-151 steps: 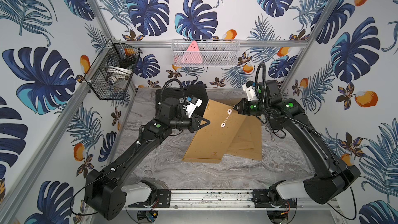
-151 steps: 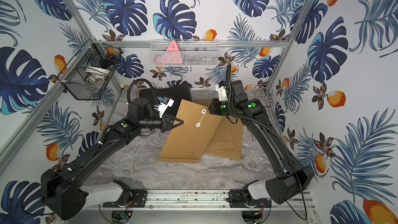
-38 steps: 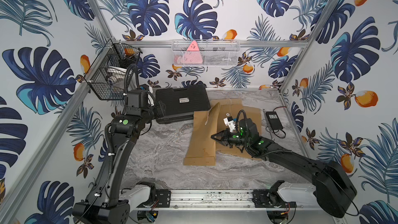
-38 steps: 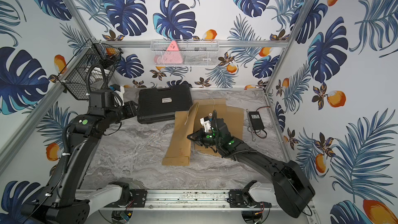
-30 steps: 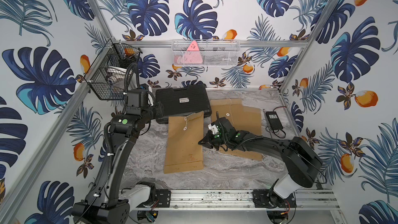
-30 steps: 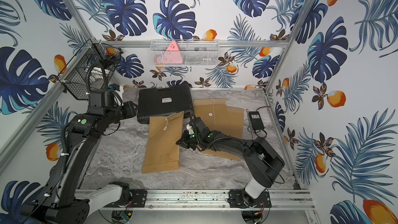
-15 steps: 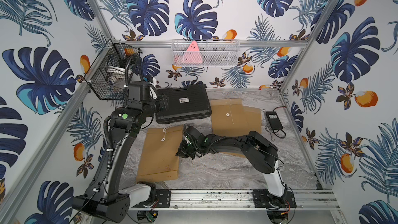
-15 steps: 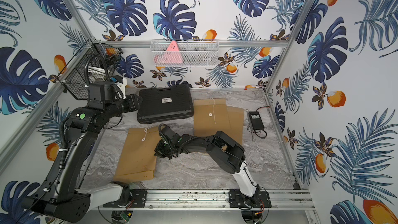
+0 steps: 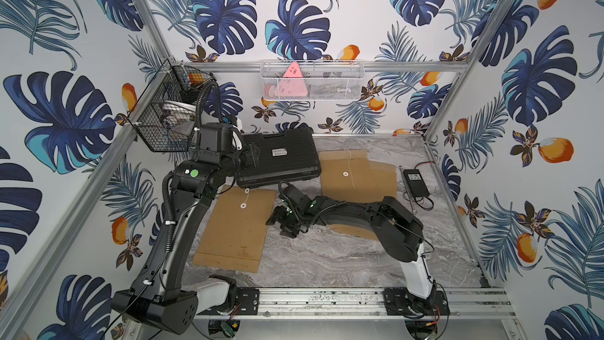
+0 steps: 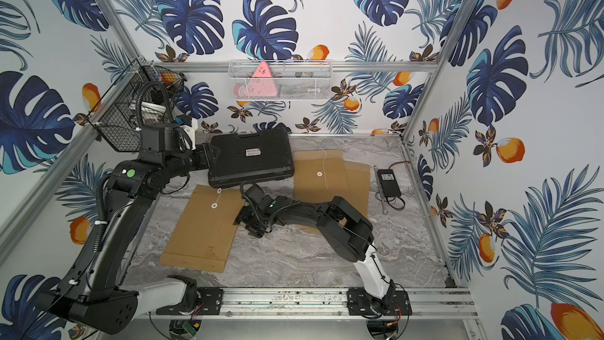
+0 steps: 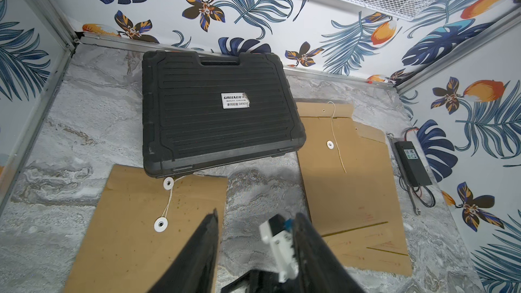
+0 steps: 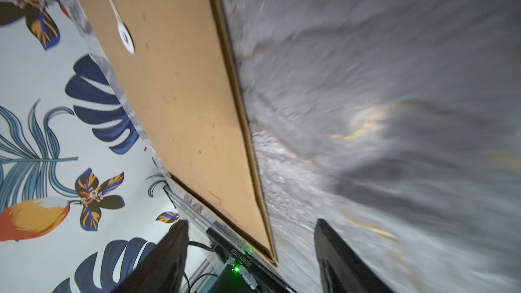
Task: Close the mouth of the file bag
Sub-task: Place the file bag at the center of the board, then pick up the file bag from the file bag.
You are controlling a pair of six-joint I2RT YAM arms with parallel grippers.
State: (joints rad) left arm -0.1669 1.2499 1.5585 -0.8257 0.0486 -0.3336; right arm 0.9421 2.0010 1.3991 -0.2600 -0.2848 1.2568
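Two white discs (image 11: 168,183) joined by a thin string (image 11: 168,202) mark the mouth end of the file bag (image 9: 235,227), which lies flat on the marble table (image 9: 327,256) with that end right at the near edge of the black case (image 9: 277,158). The placing probably serves to leave the closure face up and within reach of both arms. I cannot tell whether the string is wound round the lower disc or merely runs to it, so the mouth looks folded but not surely fastened. The right gripper (image 12: 251,222) sits low over the table just beside the bag's long edge, jaws spread wide and holding nothing, apart from the paper. The left gripper (image 11: 256,215) hangs above, over the bag's upper part and the case, fingers partly spread and empty, looking down on the discs, a fair stance for picking up the string. Spare bags (image 9: 353,171) lie well apart.
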